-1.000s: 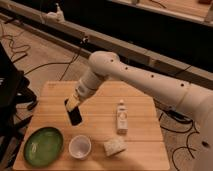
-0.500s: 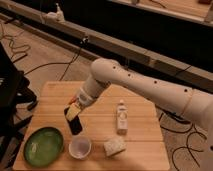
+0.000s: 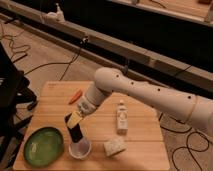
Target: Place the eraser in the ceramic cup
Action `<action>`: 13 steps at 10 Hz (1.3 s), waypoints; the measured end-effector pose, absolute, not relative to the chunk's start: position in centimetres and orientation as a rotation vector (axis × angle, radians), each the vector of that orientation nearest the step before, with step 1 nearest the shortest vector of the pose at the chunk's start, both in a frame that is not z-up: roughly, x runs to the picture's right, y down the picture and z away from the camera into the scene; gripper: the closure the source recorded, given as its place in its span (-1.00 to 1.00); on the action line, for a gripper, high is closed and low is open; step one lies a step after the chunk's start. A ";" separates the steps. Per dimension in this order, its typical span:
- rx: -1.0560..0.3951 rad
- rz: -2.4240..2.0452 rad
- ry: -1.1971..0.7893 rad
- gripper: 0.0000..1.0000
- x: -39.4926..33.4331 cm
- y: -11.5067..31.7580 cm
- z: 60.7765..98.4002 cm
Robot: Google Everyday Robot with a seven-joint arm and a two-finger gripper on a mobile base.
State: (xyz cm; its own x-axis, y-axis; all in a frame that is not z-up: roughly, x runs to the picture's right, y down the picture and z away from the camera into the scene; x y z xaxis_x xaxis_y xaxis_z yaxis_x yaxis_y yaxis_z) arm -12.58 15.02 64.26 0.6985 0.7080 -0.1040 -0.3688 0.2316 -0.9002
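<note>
Gripper: the gripper (image 3: 75,125) hangs at the end of the white arm (image 3: 150,95), low over the front left part of the wooden table (image 3: 140,140), its fingers clamped on the eraser.
Eraser: the eraser (image 3: 75,133) is a black block held upright between the fingers, its upper end poking out above them, its lower end pointing down and reaching the rim of the ceramic cup.
Ceramic cup: the ceramic cup (image 3: 80,149) stands directly below the gripper, near the front edge of the table; whether the eraser's tip is inside the rim or just above it cannot be told.
Green bowl: the green bowl (image 3: 44,146) sits just left of the cup, close beside it but apart.
Pale block: a pale beige block (image 3: 114,146) lies right of the cup, near the front edge.
White bottle: a slim white bottle (image 3: 121,117) lies on its side behind the pale block, right of the gripper.
Orange item: a small orange object (image 3: 75,96) lies further back on the table, behind the gripper.
Floor: dark cables (image 3: 30,65) trail over the floor beyond the table.
</note>
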 end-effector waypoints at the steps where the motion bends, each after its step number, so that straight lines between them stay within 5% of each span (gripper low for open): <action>1: -1.109 0.769 -0.366 1.00 -12.4 15.9 64.6; 7: -1.111 0.795 -0.391 0.94 -11.5 18.8 65.6; 13: -1.113 0.772 -0.429 -0.26 -11.3 20.0 65.2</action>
